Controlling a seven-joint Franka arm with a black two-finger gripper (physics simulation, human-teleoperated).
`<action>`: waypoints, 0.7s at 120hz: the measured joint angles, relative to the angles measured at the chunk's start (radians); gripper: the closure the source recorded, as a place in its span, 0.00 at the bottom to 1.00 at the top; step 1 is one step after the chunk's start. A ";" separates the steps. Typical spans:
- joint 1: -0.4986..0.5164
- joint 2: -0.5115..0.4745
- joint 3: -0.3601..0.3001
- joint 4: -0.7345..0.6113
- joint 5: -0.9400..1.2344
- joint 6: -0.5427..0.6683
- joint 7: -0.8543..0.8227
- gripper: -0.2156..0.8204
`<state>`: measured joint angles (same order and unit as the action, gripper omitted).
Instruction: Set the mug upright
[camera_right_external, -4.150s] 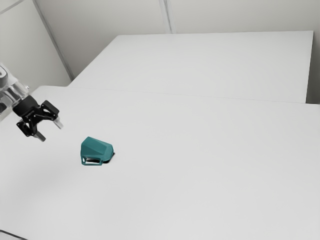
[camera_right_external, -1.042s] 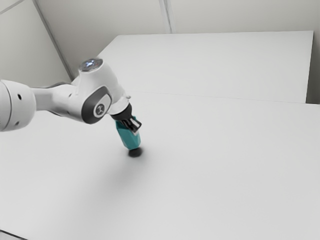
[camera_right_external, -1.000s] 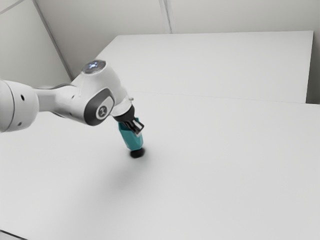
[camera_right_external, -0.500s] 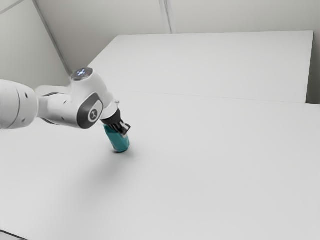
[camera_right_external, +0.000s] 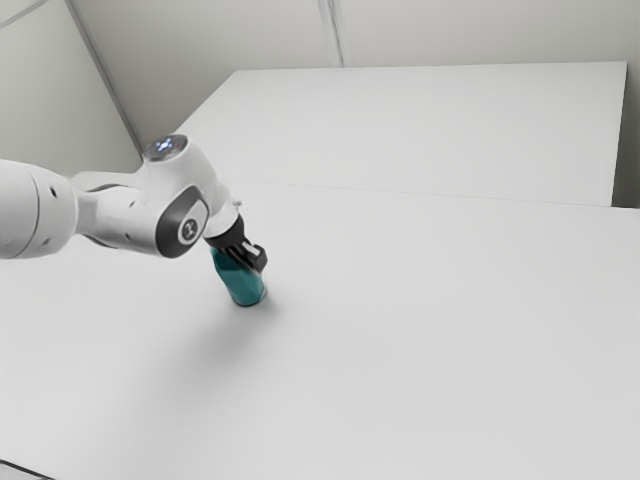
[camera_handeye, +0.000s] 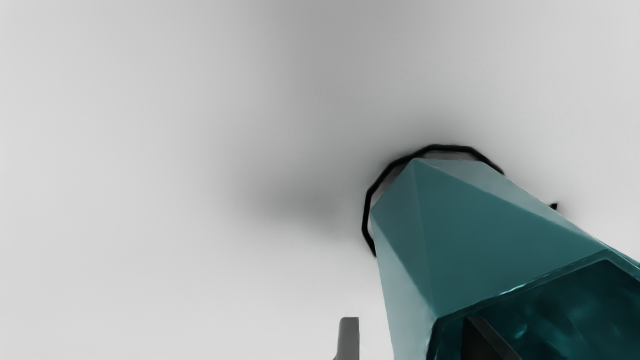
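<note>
Mug (camera_right_external: 240, 289), shifting from its side since the first frame, is standing near-upright on bench (camera_right_external: 430, 350); pincer (camera_handeye: 411, 325), towards the exterior view's left, is gaping astride the mug's wall, gripping nothing; best withdrawal: sliding straight out along the wall, clearing the rim before travelling sideways

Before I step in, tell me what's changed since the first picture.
The mug lay on its side; now it stands base down, mouth up, farther toward the exterior view's right. The claw came from the exterior view's left, lifted it and now stands open, one finger inside, one outside. The table is unchanged.
</note>
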<state>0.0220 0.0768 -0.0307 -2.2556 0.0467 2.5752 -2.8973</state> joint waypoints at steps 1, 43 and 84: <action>0.000 -0.004 0.000 0.000 0.000 -0.002 0.000 0.63; -0.020 -0.149 0.000 0.070 0.001 -0.190 0.000 0.29; -0.033 -0.135 0.012 0.398 0.002 -0.566 0.000 0.22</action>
<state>-0.0111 -0.0580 -0.0186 -1.8576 0.0488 2.0095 -2.8973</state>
